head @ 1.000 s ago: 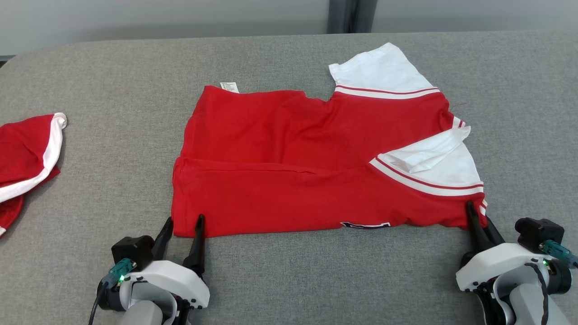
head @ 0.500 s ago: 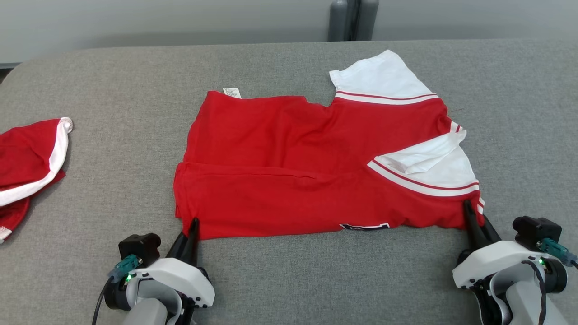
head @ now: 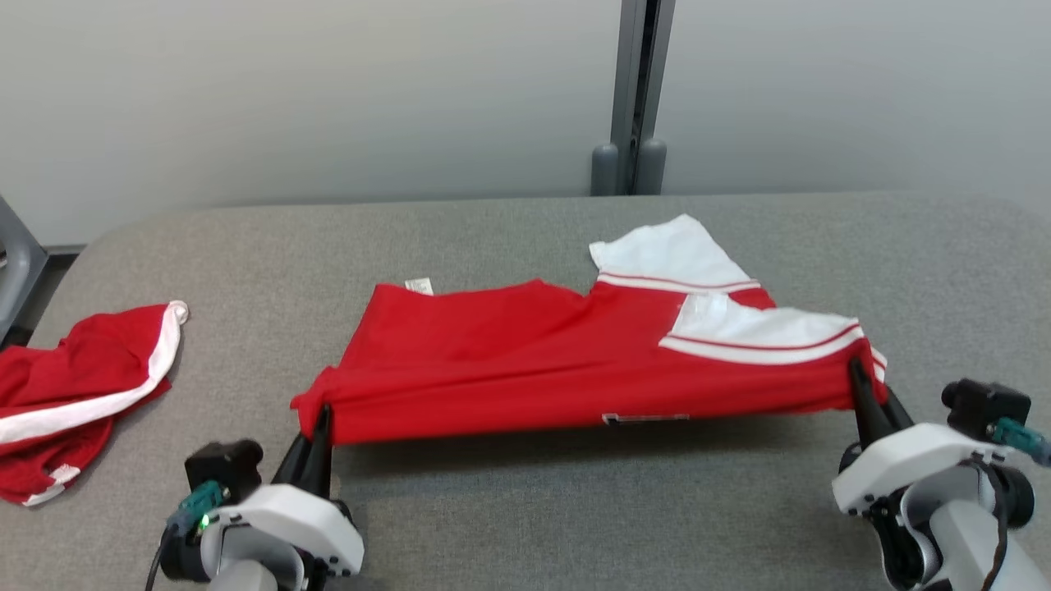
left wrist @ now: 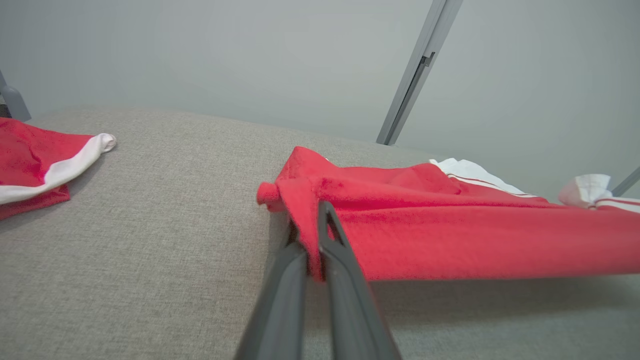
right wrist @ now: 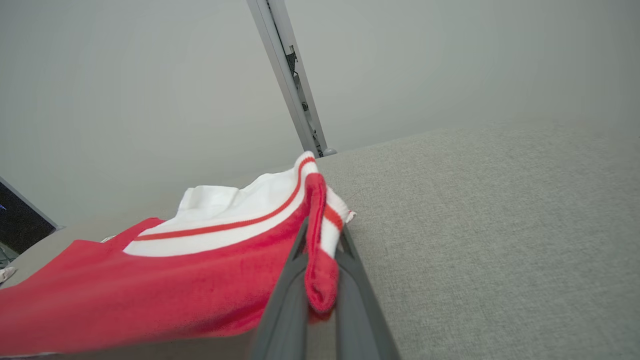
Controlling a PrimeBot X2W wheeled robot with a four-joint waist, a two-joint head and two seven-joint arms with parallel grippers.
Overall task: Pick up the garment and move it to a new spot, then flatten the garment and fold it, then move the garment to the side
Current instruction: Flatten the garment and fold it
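Note:
The garment (head: pixel 525 361) is a red shirt with white, red-striped sleeves, folded lengthwise on the grey table (head: pixel 525 509). Its near edge hangs stretched above the table, casting a shadow below. My left gripper (head: pixel 320 423) is shut on the near left corner, seen pinching red cloth (left wrist: pixel 440 245) in the left wrist view, where the gripper (left wrist: pixel 307 232) rises from the bottom edge. My right gripper (head: pixel 858 373) is shut on the near right corner by the sleeve. In the right wrist view the gripper (right wrist: pixel 320 235) clamps the red and white hem (right wrist: pixel 320 280).
A second red garment with white trim (head: pixel 74 394) lies crumpled at the table's left edge, also in the left wrist view (left wrist: pixel 35 165). A grey post (head: pixel 632 98) stands against the pale wall behind the table.
My left gripper has shut on the near left corner. Both grippers have raised the near edge off the table, pulling it taut. The head camera has tilted up, bringing the wall into view.

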